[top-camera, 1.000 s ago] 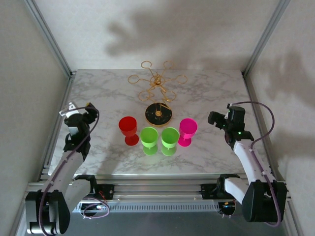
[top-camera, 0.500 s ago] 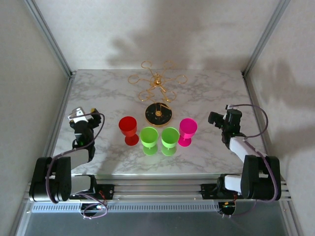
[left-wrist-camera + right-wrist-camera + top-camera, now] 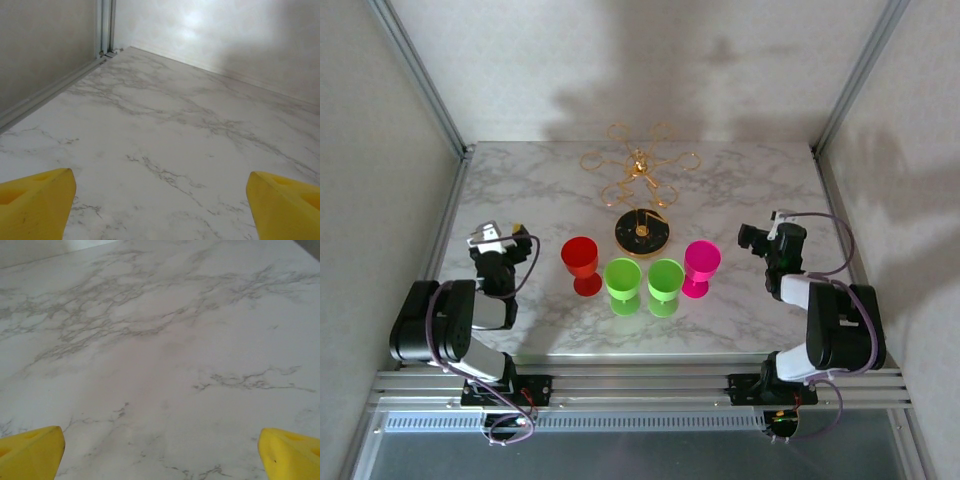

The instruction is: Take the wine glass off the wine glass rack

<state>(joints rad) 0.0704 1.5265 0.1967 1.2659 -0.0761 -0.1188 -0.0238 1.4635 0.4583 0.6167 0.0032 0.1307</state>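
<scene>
The wine glass rack [image 3: 640,170], thin gold wire with looped arms, stands at the table's back centre on a round black-and-gold base [image 3: 642,232]. No glass hangs from its loops. Upright in a row in front of the base stand a red wine glass [image 3: 580,262], two green ones [image 3: 622,282] [image 3: 666,282] and a pink one [image 3: 701,265]. My left gripper [image 3: 505,240] sits low at the table's left, apart from the glasses. My right gripper [image 3: 758,238] sits low at the right. Both wrist views show yellow fingertips [image 3: 35,200] [image 3: 30,450] spread wide over bare marble, open and holding nothing.
The marble table [image 3: 540,190] is fenced by aluminium frame posts [image 3: 420,80] [image 3: 860,80] and pale walls on three sides. Both arms lie folded back over their bases at the near edge. A wall rail [image 3: 50,90] runs along the table's left side.
Both arms have folded down and back toward their bases. The left gripper shifted slightly right and nearer. The glasses and rack have not moved, and both grippers stayed open.
</scene>
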